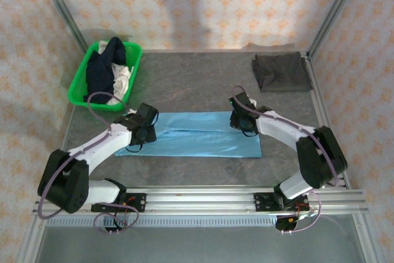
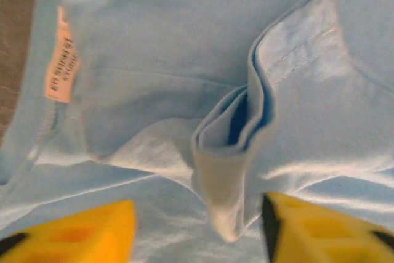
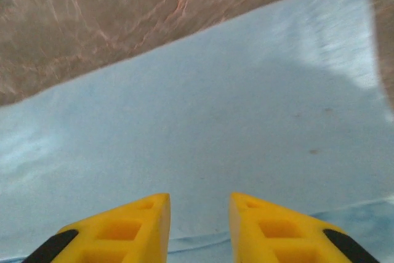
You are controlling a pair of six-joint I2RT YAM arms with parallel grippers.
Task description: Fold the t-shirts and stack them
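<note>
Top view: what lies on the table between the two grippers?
The light blue t-shirt, laid flat, spans the stretch from the left gripper to the right gripper; the top view shows it.

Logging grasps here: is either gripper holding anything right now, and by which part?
Nothing is clamped. The left gripper is open around a raised fold of the light blue t-shirt; the right gripper is open over it.

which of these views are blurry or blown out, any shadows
Right wrist: the table is smeared with blur, and the light blue t-shirt has a washed-out patch near its far corner. Left wrist: soft focus, the sewn-in label lettering only partly readable, bright streaks on the folds. Top external: fairly sharp, even light, a faint vertical shadow on the back wall.
</note>
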